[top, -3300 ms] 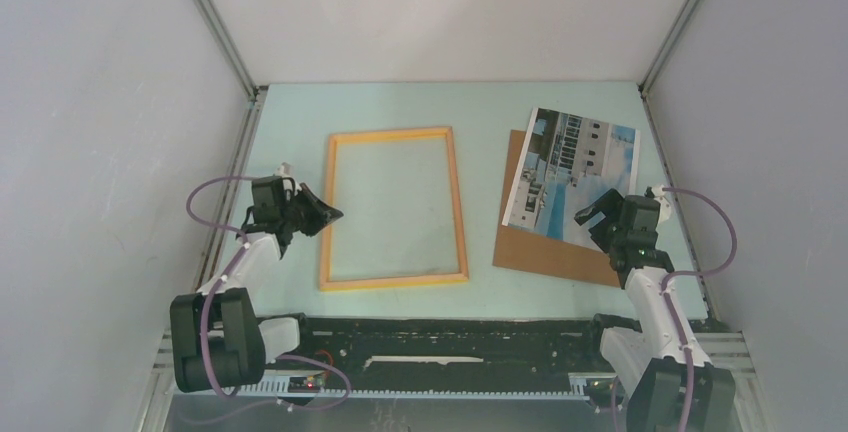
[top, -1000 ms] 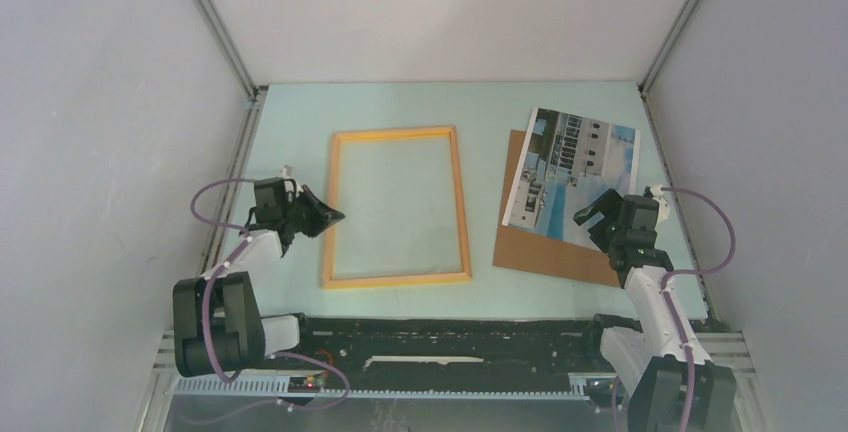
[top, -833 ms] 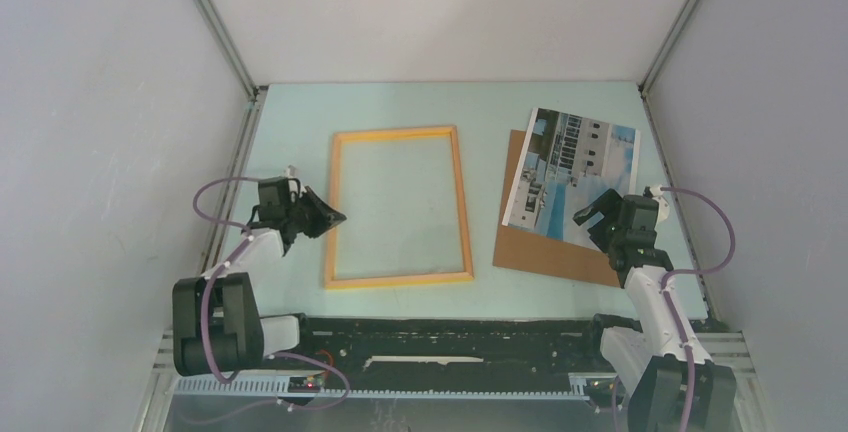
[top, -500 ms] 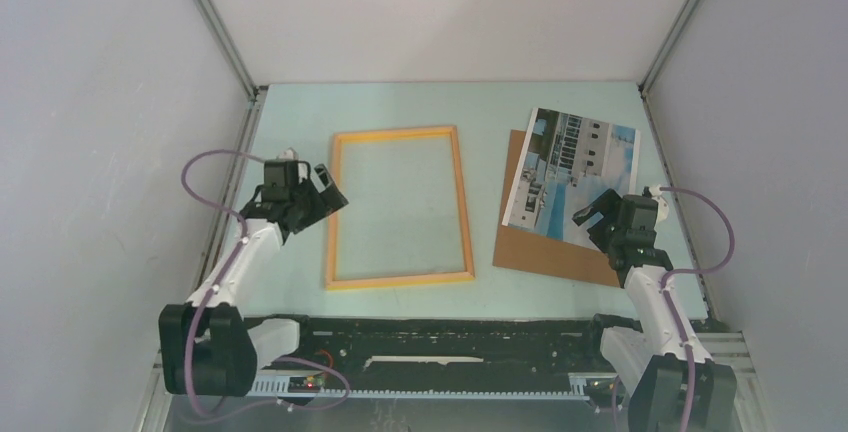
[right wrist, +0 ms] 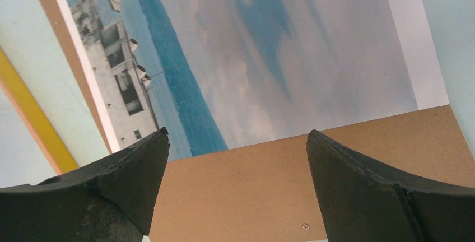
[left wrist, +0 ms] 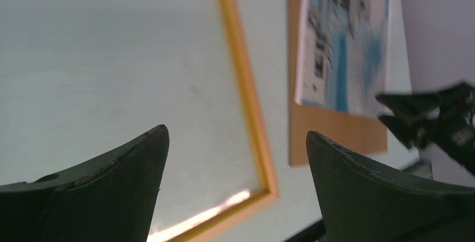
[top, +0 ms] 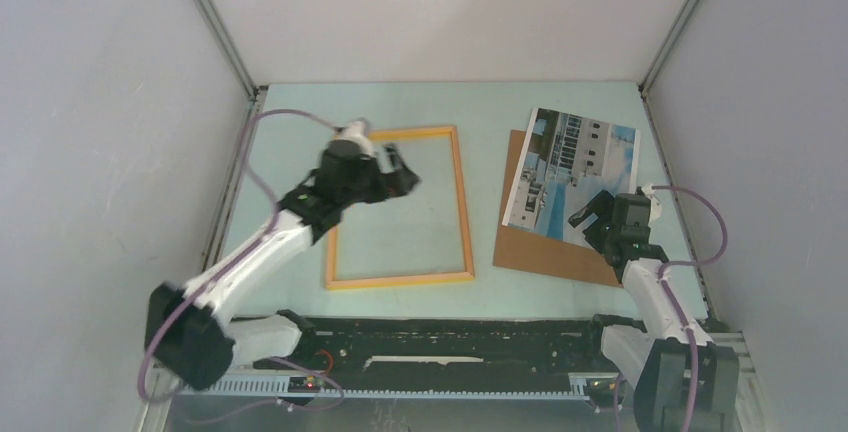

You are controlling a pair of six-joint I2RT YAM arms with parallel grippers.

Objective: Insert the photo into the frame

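photo (top: 572,174) lies face up on brown backing sheet (top: 545,252), right side of table (top: 480,112); frame (top: 462,214) flat to its left, apart. right gripper (top: 588,210) wide open over photo's near edge, empty; left gripper (top: 405,172) wide open above frame's far half, empty

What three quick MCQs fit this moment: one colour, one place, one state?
1. Colour of frame? A black B orange-yellow C white
2. Where is photo? A on board B inside frame C in left gripper
3. State of right gripper? A shut on photo B shut, empty C open

Answers: B, its rails are orange-yellow; A, brown board shows past its edges; C, jaws stand wide apart with nothing held.
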